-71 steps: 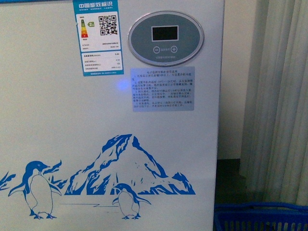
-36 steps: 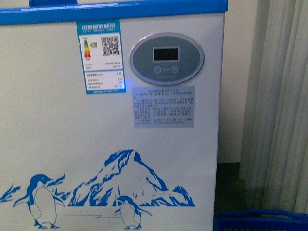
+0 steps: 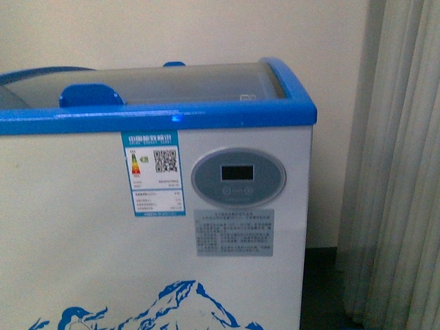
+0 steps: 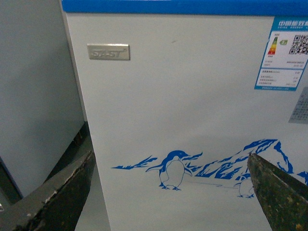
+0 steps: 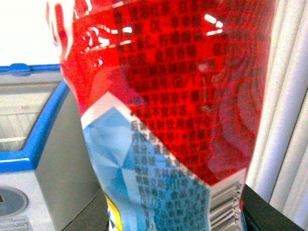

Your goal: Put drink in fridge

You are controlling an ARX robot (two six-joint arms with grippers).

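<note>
Right wrist view is pretty much wall-to-wall the drink [image 5: 168, 110]: red label, tiny print, barcode at one corner. It's hanging in mid-air right at the lens, so I reckon my right gripper is clamped on it, and the fingertips show at the bottom, either side of it. The bottle sits up around rim level, just beside the end of the fridge [image 5: 57, 183], which makes sense if it's going in over the top.

My left gripper [image 4: 171, 192] faces the penguin front, fingers [image 4: 62, 197] wide apart with nothing between them. Free to deal with the lid, I guess.

Front view has the glass lid [image 3: 199, 86] looking closed, blue handle [image 3: 91, 94] on top. Through the glass it's just pale haze, so I can't tell what's inside. The drink's not in yet.
</note>
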